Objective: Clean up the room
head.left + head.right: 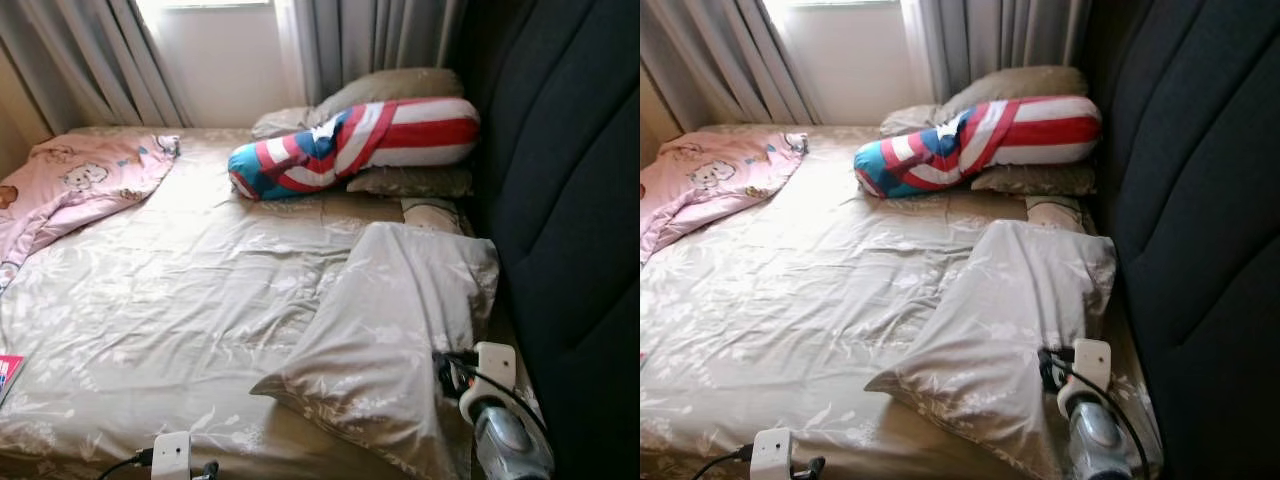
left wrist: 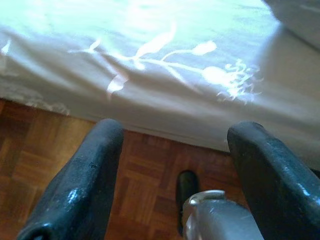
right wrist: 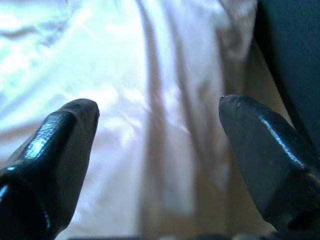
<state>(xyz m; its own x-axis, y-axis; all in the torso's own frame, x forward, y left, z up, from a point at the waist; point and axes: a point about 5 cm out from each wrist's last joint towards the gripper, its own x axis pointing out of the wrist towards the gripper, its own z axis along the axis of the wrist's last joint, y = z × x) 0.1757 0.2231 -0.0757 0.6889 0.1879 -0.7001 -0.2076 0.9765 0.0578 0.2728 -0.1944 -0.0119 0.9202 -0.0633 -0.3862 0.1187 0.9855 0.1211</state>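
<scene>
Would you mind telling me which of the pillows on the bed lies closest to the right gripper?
The large beige floral pillow lying askew beside the dark headboard; the open right gripper hovers over it, while the others sit by the curtains.

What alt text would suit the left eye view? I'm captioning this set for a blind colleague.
A beige floral bed holds a loose pillow near the dark headboard, with the robot's right tool reaching onto its lower corner. Farther back lie a red, white and blue bolster on stacked pillows and a crumpled pink blanket, under grey curtains.
</scene>
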